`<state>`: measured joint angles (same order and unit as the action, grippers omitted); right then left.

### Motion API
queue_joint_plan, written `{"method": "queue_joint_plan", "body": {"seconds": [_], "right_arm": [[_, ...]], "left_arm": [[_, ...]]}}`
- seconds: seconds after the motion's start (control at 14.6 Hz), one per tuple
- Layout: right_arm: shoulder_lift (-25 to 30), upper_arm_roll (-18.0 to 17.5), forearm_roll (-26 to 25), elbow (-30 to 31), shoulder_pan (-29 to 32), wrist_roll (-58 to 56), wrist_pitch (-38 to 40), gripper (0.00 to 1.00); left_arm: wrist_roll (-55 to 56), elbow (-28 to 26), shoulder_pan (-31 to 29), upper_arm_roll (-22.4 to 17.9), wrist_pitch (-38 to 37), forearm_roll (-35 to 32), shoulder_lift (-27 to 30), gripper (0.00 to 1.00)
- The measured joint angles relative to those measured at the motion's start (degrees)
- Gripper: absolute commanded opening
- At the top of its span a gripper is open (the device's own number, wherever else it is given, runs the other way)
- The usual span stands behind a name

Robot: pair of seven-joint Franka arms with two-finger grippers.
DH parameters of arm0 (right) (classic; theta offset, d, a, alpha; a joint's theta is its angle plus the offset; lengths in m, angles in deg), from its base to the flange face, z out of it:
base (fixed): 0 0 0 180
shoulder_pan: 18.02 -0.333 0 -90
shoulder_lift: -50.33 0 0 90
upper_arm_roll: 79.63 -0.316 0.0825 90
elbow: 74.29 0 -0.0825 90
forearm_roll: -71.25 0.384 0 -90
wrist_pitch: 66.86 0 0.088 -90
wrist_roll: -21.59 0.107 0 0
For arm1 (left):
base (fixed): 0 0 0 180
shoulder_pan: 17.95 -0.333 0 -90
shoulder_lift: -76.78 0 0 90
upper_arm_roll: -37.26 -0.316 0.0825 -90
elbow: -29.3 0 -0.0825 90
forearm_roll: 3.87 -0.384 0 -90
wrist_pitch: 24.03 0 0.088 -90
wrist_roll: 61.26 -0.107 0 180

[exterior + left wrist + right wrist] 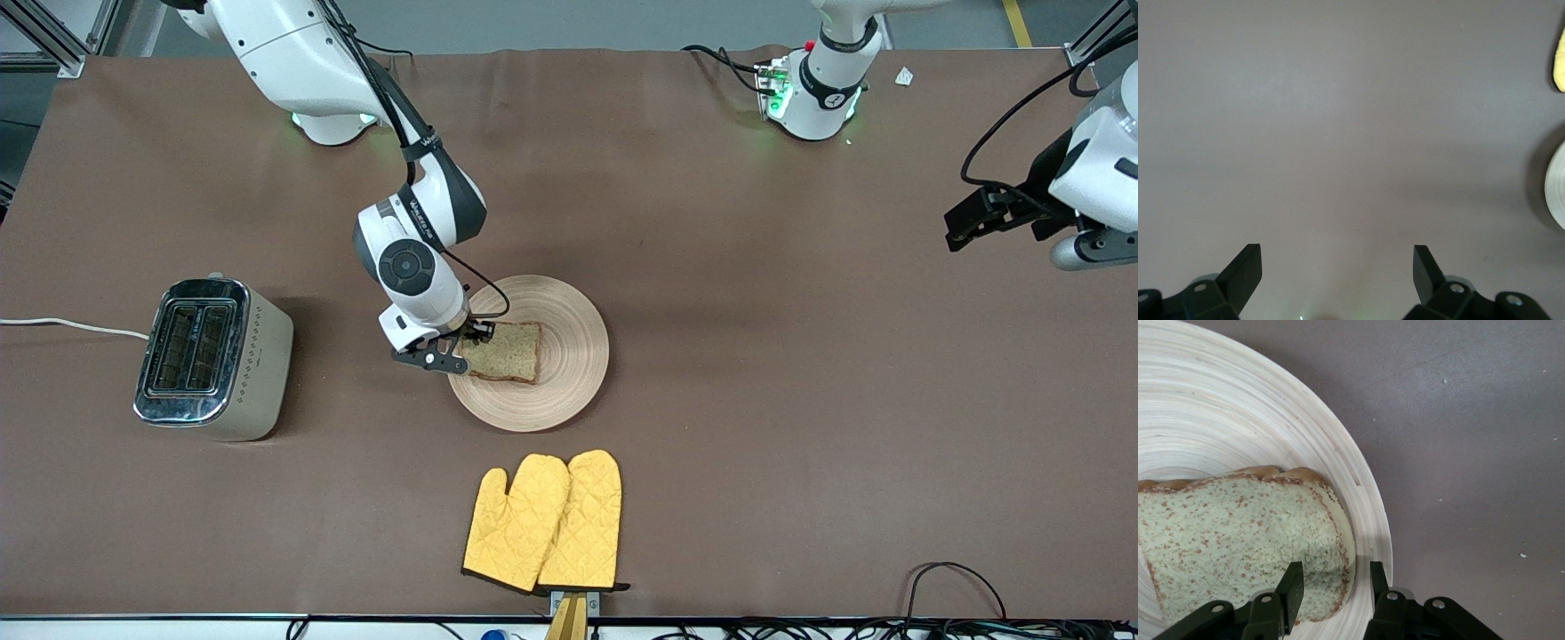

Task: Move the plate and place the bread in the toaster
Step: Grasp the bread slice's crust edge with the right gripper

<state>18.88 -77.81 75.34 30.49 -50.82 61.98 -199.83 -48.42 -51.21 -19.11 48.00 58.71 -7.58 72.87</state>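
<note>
Brown bread (507, 352) lies on the plate (569, 356); right gripper (1331, 585) bends low, fingers astride its edge, seen by the wrist and from the front; left gripper (1338, 267) waits, fingers apart

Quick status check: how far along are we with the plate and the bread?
Done: the plate sits mid-table beside the toaster; whether it was moved cannot be told. In hand: the right gripper straddles the edge of the bread, which lies on the plate, not lifted. Left: grasping, carrying and dropping it into an empty slot. The left gripper waits open over bare table.
</note>
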Motion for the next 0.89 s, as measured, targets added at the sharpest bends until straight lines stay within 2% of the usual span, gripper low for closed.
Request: {"method": "queue_joint_plan", "body": {"seconds": [0.27,0.41,0.69,0.76,0.89], "right_arm": [[-0.9,0.0,0.0,-0.7,-0.2,0.3,-0.2,0.4],[-0.9,0.0,0.0,-0.8,-0.2,0.5,-0.2,0.32],[-0.9,0.1,0.0,-0.8,-0.2,0.6,-0.2,0.04],[-0.9,0.1,0.0,-0.8,-0.2,0.6,-0.2,0.01],[-0.9,0.1,-0.1,-0.8,-0.2,0.6,-0.2,0.0]], "left_arm": [[-0.2,-4.0,0.5,0.0,-0.4,0.6,3.9,1.0],[-0.2,-4.5,0.4,-0.3,-0.4,1.2,4.2,1.0],[-0.2,-4.9,0.3,-0.4,-0.4,1.4,4.2,1.0],[-0.2,-4.9,0.3,-0.4,-0.4,1.4,4.2,1.0],[-0.2,-4.9,0.3,-0.4,-0.4,1.4,4.2,1.0]]}}
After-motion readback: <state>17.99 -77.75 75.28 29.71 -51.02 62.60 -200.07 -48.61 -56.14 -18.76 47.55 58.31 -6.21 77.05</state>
